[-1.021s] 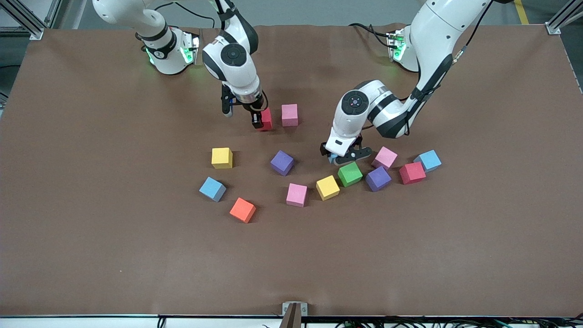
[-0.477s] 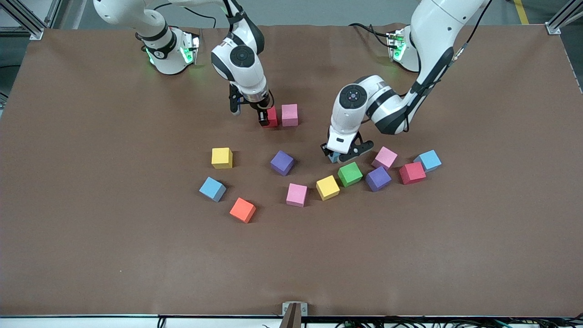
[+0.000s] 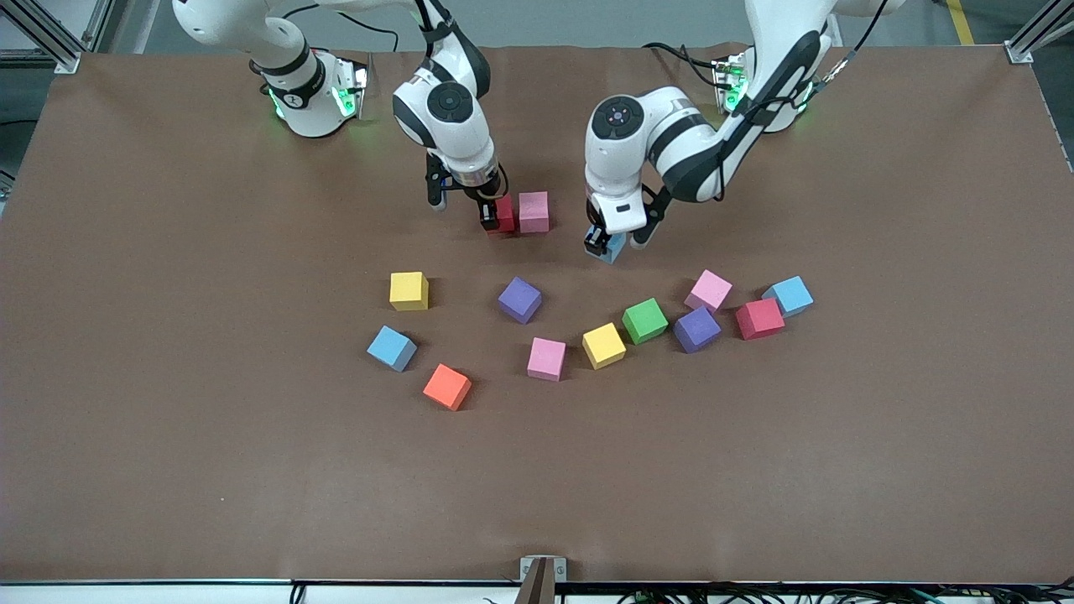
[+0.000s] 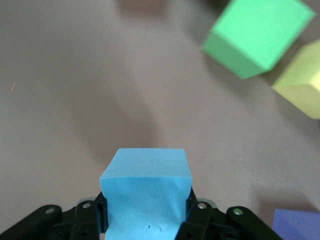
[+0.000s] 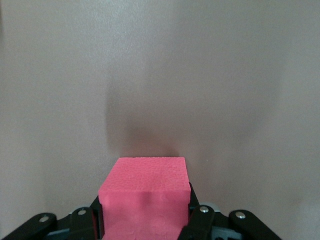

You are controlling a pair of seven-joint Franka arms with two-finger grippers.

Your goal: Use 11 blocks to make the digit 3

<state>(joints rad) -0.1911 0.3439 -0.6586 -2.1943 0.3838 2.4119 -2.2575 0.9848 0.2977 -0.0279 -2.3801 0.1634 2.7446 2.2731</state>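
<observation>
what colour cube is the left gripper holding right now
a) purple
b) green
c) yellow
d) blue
d: the left gripper is shut on a blue cube, which fills the space between its fingers in the left wrist view, while the green cube sits loose on the table.

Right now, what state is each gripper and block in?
left gripper: shut on a blue block, over bare table.
right gripper: shut on a red block, beside the pink block.
pink block: resting on the table.
other loose blocks, such as the green cube: scattered, resting untouched on the table.
</observation>
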